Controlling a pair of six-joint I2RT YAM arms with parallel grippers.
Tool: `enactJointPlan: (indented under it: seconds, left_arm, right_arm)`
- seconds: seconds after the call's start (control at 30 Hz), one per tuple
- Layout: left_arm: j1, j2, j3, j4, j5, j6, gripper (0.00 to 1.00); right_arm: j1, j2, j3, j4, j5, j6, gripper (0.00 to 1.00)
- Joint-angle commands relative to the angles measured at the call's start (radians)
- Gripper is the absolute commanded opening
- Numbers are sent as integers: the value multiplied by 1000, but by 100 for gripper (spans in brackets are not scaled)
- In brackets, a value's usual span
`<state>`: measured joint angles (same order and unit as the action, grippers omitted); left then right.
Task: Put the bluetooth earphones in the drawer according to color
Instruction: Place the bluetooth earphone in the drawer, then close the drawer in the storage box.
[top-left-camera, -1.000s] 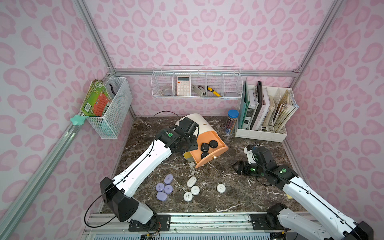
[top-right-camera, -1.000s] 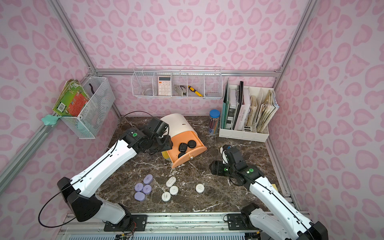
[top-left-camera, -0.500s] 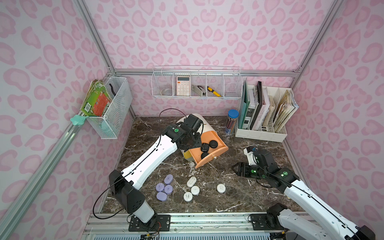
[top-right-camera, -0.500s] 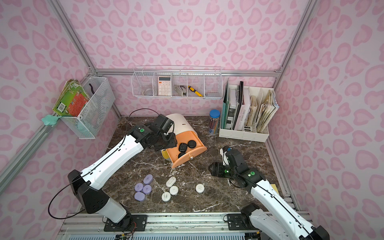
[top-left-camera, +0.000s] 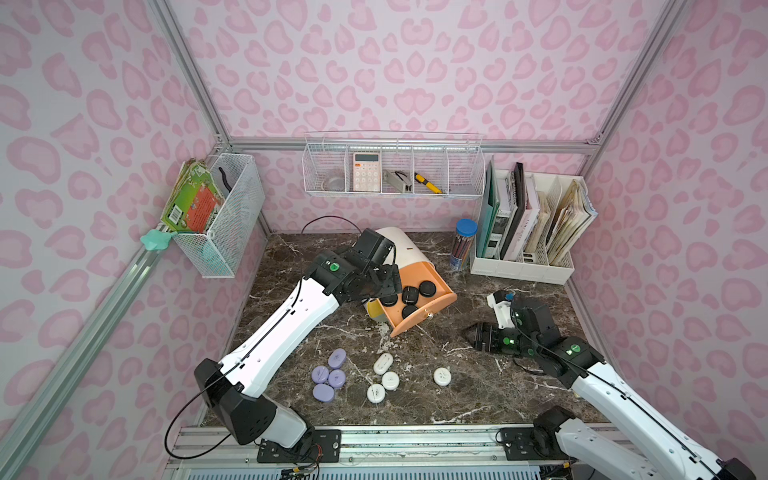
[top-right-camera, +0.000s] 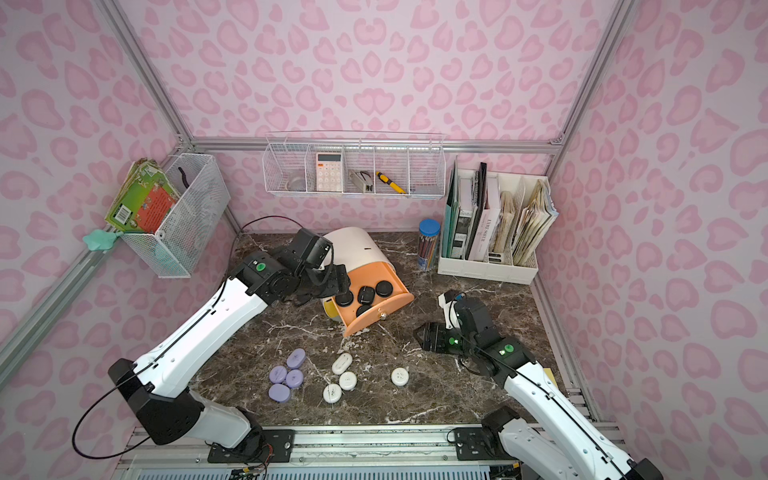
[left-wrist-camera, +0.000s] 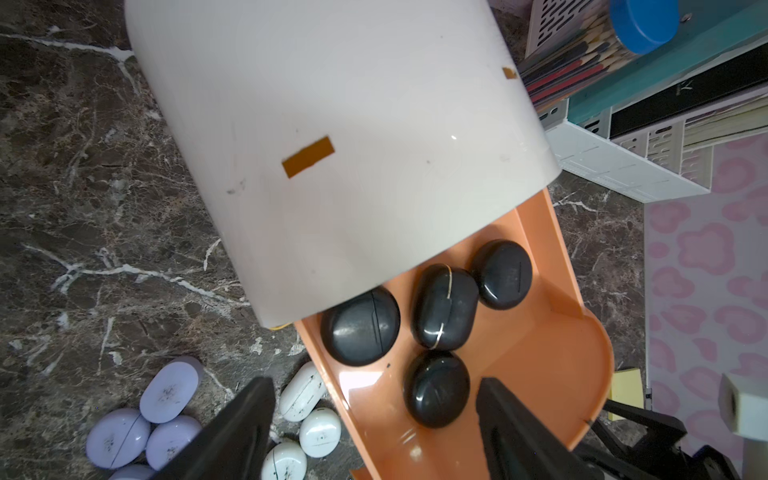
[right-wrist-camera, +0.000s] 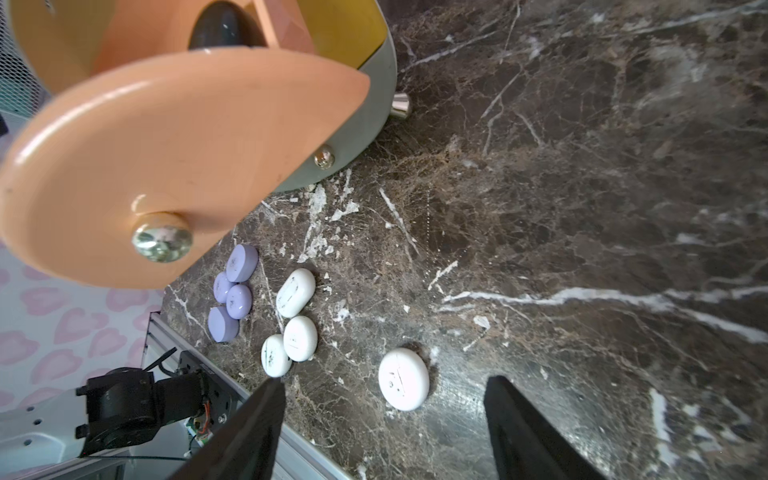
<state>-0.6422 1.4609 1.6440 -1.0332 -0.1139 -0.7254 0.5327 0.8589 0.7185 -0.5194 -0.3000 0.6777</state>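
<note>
Bare marble tabletop lies open right of the pulled-out peach-orange drawer. In front of it, lavender cases and white cases clutter the way. Behind it stand a pencil jar and a file rack.

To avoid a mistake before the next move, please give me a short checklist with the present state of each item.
1. Left gripper open and empty: ok.
2. Right gripper open and empty: ok.
3. Four black cases inside the peach-orange drawer: ok.
4. Lavender cases in a drawer: not ok, all four on the table.
5. White cases in a drawer: not ok, all four on the table.
</note>
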Motion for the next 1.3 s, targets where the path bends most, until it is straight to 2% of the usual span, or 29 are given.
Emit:
enactJointPlan:
  seconds: [0.0, 0.27, 0.4, 0.5, 0.7, 0.87, 1.03, 1.27]
  left_arm:
    - [2, -75, -37, -24, -6, -5, 83]
    - [21, -288, -181, -45, 1, -19, 91]
    - [54, -320, -232, -25, 29, -18, 94]
    - [107, -280, -211, 4, 100, 0, 95]
    - [181, -107, 10, -15, 206, 51, 95]
    - [298, 58, 219, -90, 303, 92, 94]
    - [401, 223, 432, -175, 327, 139, 94]
    - [511, 454, 634, -220, 367, 175, 93]
  right_arm:
    - [7, -3, 39, 2, -38, 24, 78]
    - [53, -7, 114, -75, -29, 55, 78]
    - [78, 5, 129, -76, -25, 66, 77]
    - [93, 18, 144, -59, -18, 84, 74]
    - [137, 7, 142, 50, -4, 148, 63]
    - [138, -17, 70, 173, -3, 187, 54]
    - [138, 14, 46, 264, -4, 166, 49]
    - [138, 97, 12, 410, -27, 166, 41]
